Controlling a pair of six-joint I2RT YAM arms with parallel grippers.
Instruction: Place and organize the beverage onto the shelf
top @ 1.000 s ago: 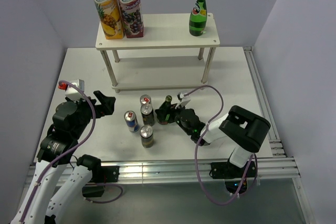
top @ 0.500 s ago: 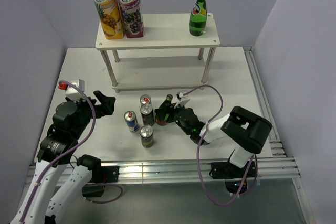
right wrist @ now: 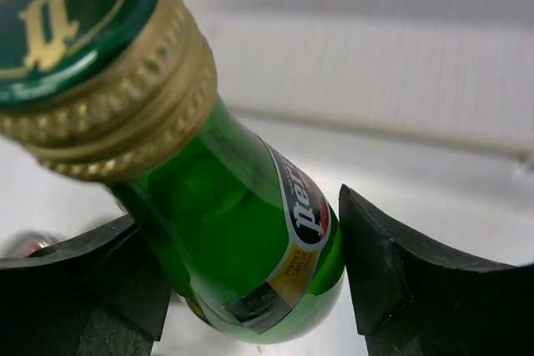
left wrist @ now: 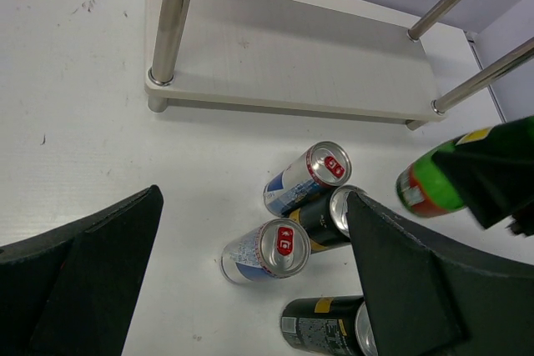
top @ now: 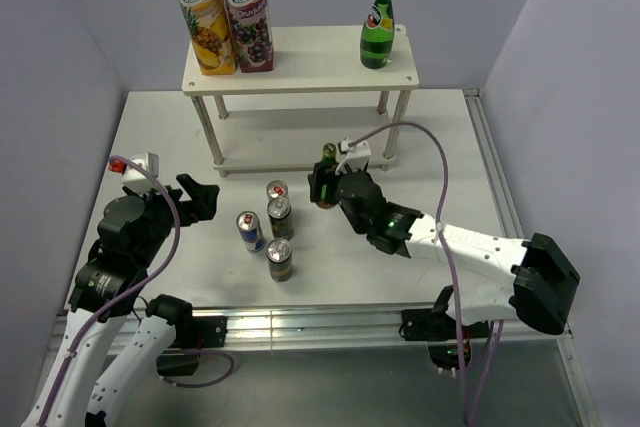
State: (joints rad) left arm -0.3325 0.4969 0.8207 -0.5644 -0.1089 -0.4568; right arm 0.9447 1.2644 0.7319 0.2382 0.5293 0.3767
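My right gripper (top: 324, 187) is shut on a small green glass bottle (top: 326, 159) and holds it upright above the table, just in front of the white shelf (top: 300, 82). In the right wrist view the bottle (right wrist: 250, 231) sits between both black fingers (right wrist: 400, 273). A matching green bottle (top: 377, 35) and two juice cartons (top: 225, 12) stand on the shelf's top board. Several cans (top: 270, 227) stand on the table. My left gripper (top: 195, 197) is open and empty left of the cans (left wrist: 288, 248). The left wrist view shows the held bottle (left wrist: 425, 183).
The shelf's lower board (left wrist: 292, 56) is bare between thin metal legs (left wrist: 171, 18). Grey walls close in the table on three sides. A metal rail (top: 500, 187) runs along the right edge.
My right arm has stretched out and lifted the green bottle off the table, carrying it up and away toward the shelf. The left arm has barely moved.
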